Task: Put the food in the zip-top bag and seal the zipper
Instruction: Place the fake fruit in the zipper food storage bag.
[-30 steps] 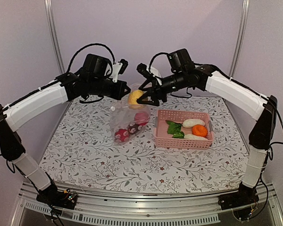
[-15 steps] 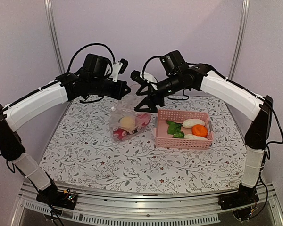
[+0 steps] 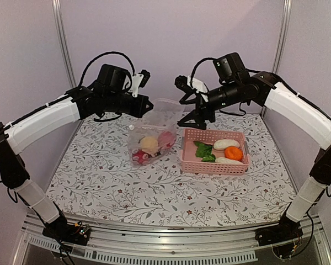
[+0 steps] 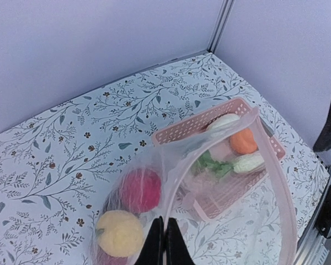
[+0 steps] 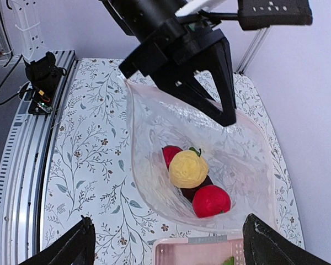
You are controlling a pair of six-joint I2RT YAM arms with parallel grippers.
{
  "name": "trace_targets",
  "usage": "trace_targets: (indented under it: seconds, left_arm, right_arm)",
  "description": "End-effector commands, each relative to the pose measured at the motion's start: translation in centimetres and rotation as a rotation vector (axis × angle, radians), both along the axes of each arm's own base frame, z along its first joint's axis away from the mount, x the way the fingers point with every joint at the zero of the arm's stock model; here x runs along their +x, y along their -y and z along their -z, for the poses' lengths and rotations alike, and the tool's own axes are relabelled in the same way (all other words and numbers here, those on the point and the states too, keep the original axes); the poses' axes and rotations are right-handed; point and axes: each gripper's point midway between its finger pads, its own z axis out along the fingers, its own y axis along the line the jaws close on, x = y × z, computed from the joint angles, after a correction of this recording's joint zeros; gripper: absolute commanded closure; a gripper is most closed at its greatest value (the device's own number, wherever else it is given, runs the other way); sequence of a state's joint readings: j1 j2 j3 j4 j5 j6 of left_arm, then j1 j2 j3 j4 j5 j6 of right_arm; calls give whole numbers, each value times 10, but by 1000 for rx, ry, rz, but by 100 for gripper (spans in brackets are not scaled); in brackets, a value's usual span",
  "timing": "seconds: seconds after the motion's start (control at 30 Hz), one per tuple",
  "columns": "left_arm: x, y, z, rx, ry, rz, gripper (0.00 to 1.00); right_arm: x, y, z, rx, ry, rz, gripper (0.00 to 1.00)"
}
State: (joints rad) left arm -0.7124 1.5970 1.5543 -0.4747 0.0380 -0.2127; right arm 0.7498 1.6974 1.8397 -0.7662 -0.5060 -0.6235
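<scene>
The clear zip-top bag point(image 3: 154, 132) hangs with its mouth open and its bottom on the table. My left gripper point(image 3: 146, 107) is shut on the bag's mouth edge, and in the left wrist view point(image 4: 164, 243) its fingers pinch the whitish-pink zipper strip point(image 4: 179, 165). Inside the bag lie a yellow fruit point(image 5: 188, 169), two red balls point(image 5: 211, 201) and a dark maroon piece point(image 5: 190, 192). My right gripper point(image 3: 194, 113) is open and empty, above the gap between bag and basket point(image 5: 168, 229). White oblongs point(image 3: 226, 144), an orange piece point(image 3: 233, 153) and a green leafy piece point(image 3: 204, 150) lie in the basket.
The pink perforated basket point(image 3: 214, 165) stands on the floral tablecloth just right of the bag. The left arm's wrist point(image 5: 176, 38) hangs over the bag's far side in the right wrist view. Walls and metal posts close the back and sides.
The yellow fruit left my right gripper and dropped into the bag. The right gripper then drew back to the right, open. The left gripper has held still on the bag.
</scene>
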Motion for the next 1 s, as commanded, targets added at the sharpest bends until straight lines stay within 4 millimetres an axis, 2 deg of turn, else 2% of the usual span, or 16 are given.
trace_targets:
  seconds: [0.0,0.2,0.33,0.57,0.7,0.97]
  left_arm:
    - [4,-4,2,2,6,-4,100]
    - [4,-1,3,0,7,7,100]
    - [4,1,3,-1,7,15,100]
    - [1,1,3,-2,4,23,100]
    - [1,1,4,-1,4,24,100]
    - [0,0,2,1,12,30,100]
  right_arm:
    - [19,37,20,-53,-35,106,9]
    - [35,78,53,-133,-76,230,9]
    - [50,109,71,-174,-113,314,9]
    - [77,162,113,-285,-162,493,11]
    - [88,185,132,-310,-218,577,12]
    - [100,223,185,-484,-234,713,16]
